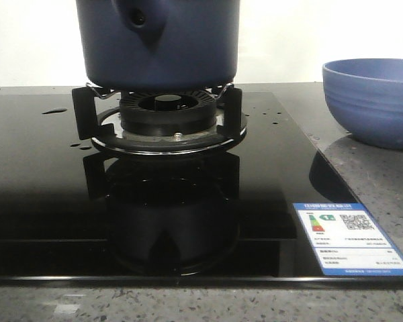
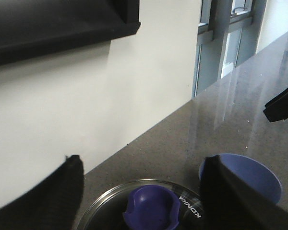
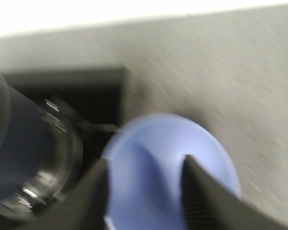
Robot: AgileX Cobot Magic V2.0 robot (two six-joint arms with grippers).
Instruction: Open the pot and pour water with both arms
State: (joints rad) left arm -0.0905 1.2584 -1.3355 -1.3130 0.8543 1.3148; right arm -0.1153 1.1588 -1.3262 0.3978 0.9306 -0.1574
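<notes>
The dark navy pot (image 1: 158, 41) stands on the gas burner (image 1: 162, 119), its handle socket (image 1: 138, 16) facing the camera. In the left wrist view its glass lid (image 2: 105, 201) with a blue knob (image 2: 151, 208) lies just below my left gripper (image 2: 143, 163), which is open with one finger on each side of the knob and not touching it. My right gripper (image 3: 145, 160) is open over the periwinkle bowl (image 3: 170, 172), beside the pot (image 3: 29, 158); that view is blurred. Small drops of water (image 1: 54, 111) shine on the black hob. Neither gripper shows in the front view.
The periwinkle bowl (image 1: 375, 100) sits on the grey stone counter (image 1: 376, 181) right of the black glass hob (image 1: 47, 201). An energy label (image 1: 346, 238) is stuck on the hob's front right corner. A white wall and a window (image 2: 230, 43) lie behind.
</notes>
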